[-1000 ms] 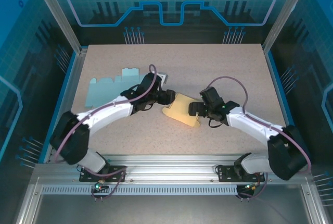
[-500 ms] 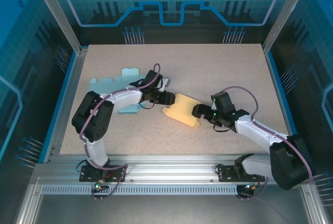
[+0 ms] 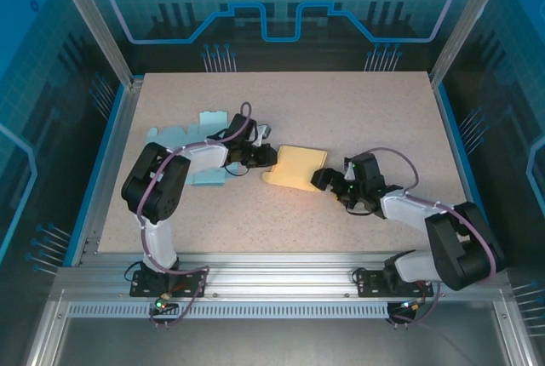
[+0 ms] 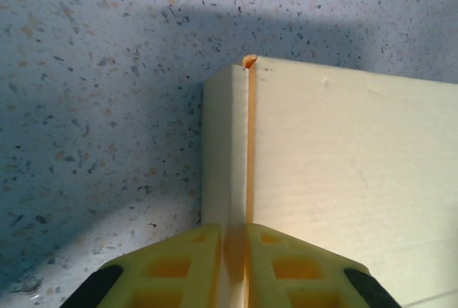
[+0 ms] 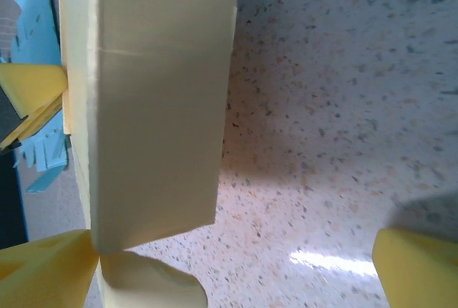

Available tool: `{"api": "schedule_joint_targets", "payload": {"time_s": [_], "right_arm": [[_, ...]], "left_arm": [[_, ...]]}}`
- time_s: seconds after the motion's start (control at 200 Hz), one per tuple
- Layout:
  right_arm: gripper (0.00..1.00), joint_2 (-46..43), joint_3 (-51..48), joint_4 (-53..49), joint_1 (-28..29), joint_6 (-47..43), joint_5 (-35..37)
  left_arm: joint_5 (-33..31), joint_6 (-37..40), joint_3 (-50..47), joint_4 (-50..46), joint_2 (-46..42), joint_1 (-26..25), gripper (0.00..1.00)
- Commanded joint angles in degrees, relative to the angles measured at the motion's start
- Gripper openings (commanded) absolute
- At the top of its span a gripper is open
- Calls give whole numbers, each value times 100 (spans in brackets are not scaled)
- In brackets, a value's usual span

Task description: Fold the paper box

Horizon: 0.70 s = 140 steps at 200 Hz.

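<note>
We see the paper box (image 3: 295,167) lying near the middle of the desk (image 3: 366,111). Our left pincer (image 4: 232,261) is clamped on its folded left edge. Our right pincer (image 3: 324,179) stands wide apart at its right end, one finger (image 5: 43,272) against it.

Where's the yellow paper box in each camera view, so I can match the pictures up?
Top external: the paper box lies mid-table, between the two arms.
Left wrist: it takes the right half and lower centre.
Right wrist: it runs down the upper left.
Shared landmark: the speckled table beneath it in all three.
</note>
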Motion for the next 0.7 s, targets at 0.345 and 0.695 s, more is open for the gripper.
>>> {"api": "schedule_joint_targets", "payload": {"time_s": [0.345,0.695], "right_arm": [[92,1449,466,2246,-230,134,-1157],[71,2080,735,3074,-266,355,-1544]], "left_arm": [[112,-141,-257,143,223,107,14],[182,-144,-231,223,238,129,14]]}}
